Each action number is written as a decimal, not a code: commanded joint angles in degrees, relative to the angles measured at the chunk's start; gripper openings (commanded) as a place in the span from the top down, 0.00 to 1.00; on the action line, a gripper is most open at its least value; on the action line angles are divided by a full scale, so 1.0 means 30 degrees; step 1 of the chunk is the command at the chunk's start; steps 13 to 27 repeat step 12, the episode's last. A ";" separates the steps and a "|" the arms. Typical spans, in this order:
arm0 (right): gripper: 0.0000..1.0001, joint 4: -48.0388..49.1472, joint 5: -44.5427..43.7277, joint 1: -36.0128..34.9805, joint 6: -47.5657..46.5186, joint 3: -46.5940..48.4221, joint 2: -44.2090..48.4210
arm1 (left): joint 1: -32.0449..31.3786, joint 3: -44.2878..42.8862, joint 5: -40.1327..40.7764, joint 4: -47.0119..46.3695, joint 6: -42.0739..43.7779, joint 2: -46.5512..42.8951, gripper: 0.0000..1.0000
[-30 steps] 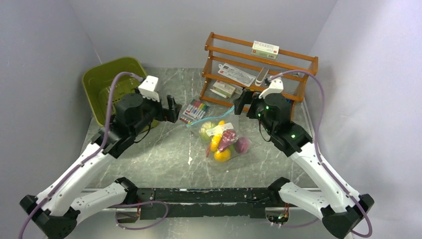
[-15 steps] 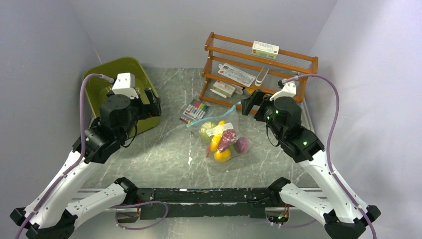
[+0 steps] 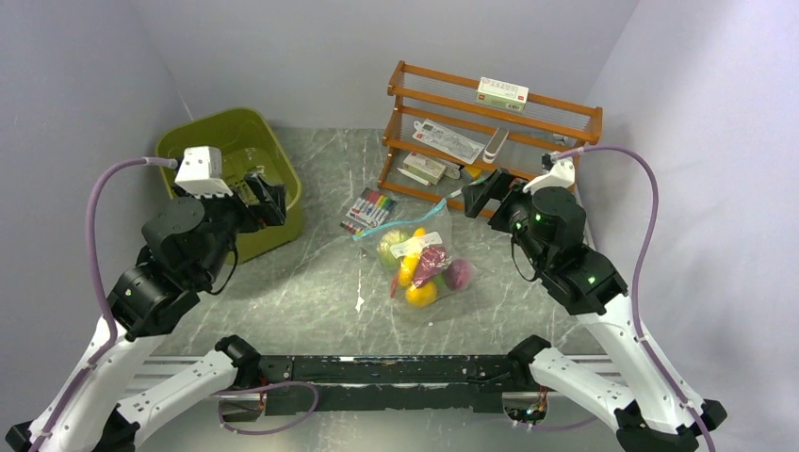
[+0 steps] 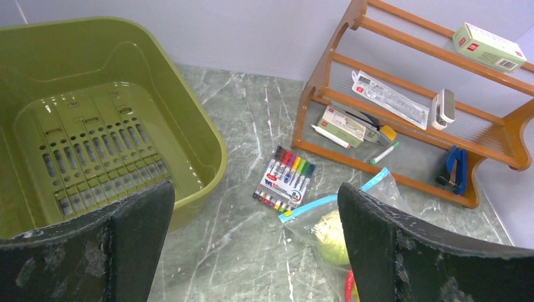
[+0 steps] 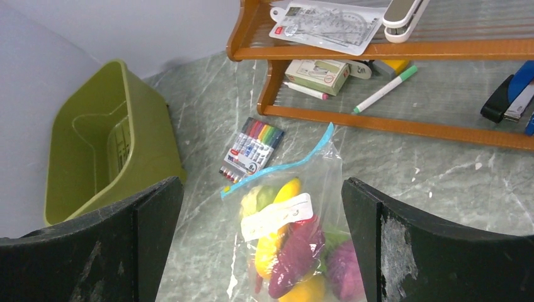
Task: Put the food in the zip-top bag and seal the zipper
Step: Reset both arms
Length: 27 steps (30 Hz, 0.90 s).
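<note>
**Filled bag on the table, both hands wide open and empty**

The clear bag lies flat on the table, between the two hands and nearer the arm bases than either. The food is inside it, a yellow banana among round green, purple-red and orange pieces. The blue zipper runs aslant along the bag's far edge; whether it is pressed closed cannot be told. The right hand hangs above the table just right of the zipper's far end, fingers spread fully, gripping nothing. The left hand is well left of the bag, over the near rim of the green tub, equally spread and empty. A pack of markers lies between the hands, just beyond the zipper. A wooden rack stands behind the right hand.
</note>
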<state>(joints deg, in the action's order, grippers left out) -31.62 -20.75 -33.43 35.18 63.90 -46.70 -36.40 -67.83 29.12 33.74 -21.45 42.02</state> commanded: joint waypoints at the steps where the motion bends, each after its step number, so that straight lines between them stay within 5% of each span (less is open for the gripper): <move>1: 0.00 -0.0070 0.0225 0.0039 0.0605 -0.0224 0.0325 | 0.0104 0.0139 -0.0701 -0.0686 0.0676 -0.0525 0.01; 27: 0.00 -0.0649 0.0090 0.0040 0.0709 0.0240 -0.0125 | 0.0097 0.0756 -0.1410 -0.0959 0.0541 -0.1275 0.01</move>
